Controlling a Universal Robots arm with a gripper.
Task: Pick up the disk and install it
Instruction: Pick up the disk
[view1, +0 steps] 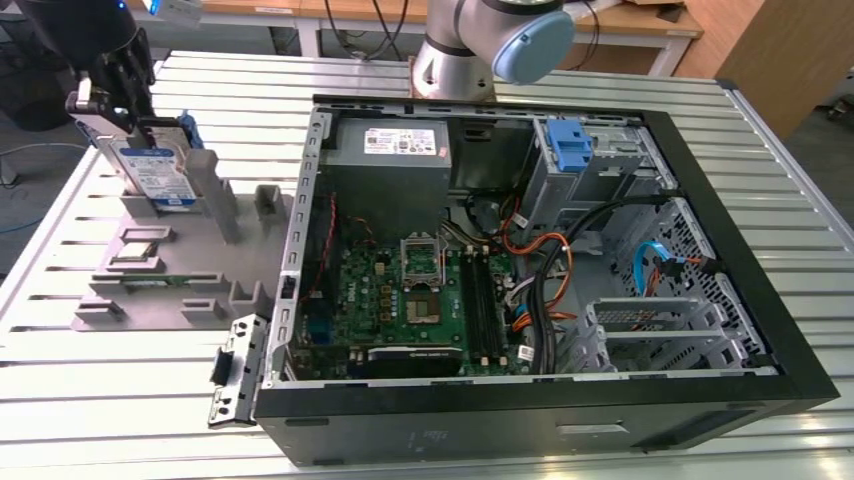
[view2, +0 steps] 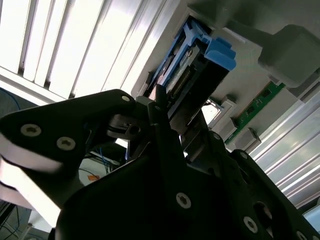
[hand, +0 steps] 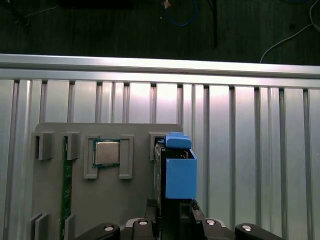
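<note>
The disk (view1: 154, 172), a silver hard drive with a blue-and-white label and blue side rails, stands on edge at the far end of the grey fixture plate (view1: 200, 245), at the exterior view's left. My gripper (view1: 131, 120) reaches down onto its top edge and is not yet shut on it. In the first wrist view the disk (hand: 178, 175) shows edge-on with its blue rail, between the black fingers of the gripper (hand: 175, 210). The second wrist view shows the disk (view2: 200, 60) between the part-open fingers. Whether its lower edge still rests in the fixture slot I cannot tell.
An open computer case (view1: 747, 300) lies at the exterior view's right, with a grey power-supply box (view1: 390, 150), a green motherboard (view1: 400, 300) and a blue drive-bay latch (view1: 571, 145). The fixture plate (hand: 135, 200) also carries a small silver chip (hand: 107, 152) and a green memory stick (hand: 65, 185).
</note>
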